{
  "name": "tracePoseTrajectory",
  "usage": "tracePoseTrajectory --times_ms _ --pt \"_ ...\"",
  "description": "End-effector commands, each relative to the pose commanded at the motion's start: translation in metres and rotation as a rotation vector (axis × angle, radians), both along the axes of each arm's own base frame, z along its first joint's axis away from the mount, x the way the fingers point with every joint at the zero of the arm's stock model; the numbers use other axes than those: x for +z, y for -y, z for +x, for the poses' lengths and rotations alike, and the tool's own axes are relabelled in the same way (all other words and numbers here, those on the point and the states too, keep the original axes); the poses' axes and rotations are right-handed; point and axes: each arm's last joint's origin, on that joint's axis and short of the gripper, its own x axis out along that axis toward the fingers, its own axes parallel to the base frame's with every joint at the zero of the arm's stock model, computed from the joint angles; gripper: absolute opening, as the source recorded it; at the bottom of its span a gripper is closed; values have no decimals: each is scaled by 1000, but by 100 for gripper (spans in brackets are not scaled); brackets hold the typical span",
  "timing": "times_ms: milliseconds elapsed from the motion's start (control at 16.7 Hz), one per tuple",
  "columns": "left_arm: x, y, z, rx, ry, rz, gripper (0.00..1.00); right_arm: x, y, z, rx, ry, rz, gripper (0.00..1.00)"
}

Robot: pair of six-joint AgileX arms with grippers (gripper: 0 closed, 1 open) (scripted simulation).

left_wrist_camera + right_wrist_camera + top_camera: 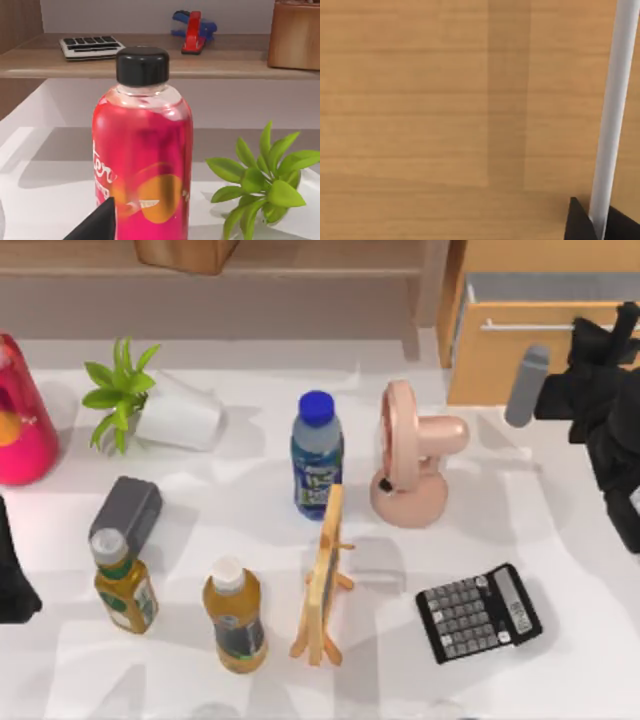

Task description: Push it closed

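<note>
The drawer [520,365] stands at the table's far right, its light-brown wooden front panel facing the table. A strip of grey interior shows behind the panel, so it is slightly open. A thin silver handle [525,326] runs across the front. My right gripper [600,345] is up against the panel at the handle's right end. In the right wrist view the panel [445,100] is very close, with the handle [615,100] crossing it. My left gripper [12,580] is parked at the left edge.
The grey cylinder [527,385] in front of the drawer is part of my right gripper, with a pink fan [415,465] and a calculator [478,612] nearby. Bottles, a wooden stand [325,580], a plant [120,390] and a pink bottle [142,165] fill the middle and left.
</note>
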Motion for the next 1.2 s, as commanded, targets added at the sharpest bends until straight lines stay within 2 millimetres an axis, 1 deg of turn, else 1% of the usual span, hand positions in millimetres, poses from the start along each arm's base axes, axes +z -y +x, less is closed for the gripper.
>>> tracePoseTrajectory --times_ms 120,540,660,900,1200 --pt "0 0 0 0 0 0 100 2 0 9 0 8 1 0" --pt "0 0 0 0 0 0 100 -1 0 53 1 -5 0 0" --pt "0 0 0 0 0 0 100 -2 1 59 0 -8 -1 0" --pt "0 0 0 0 0 0 100 -2 1 60 0 -8 -2 0" --pt "0 0 0 0 0 0 100 -2 1 60 0 -8 -2 38"
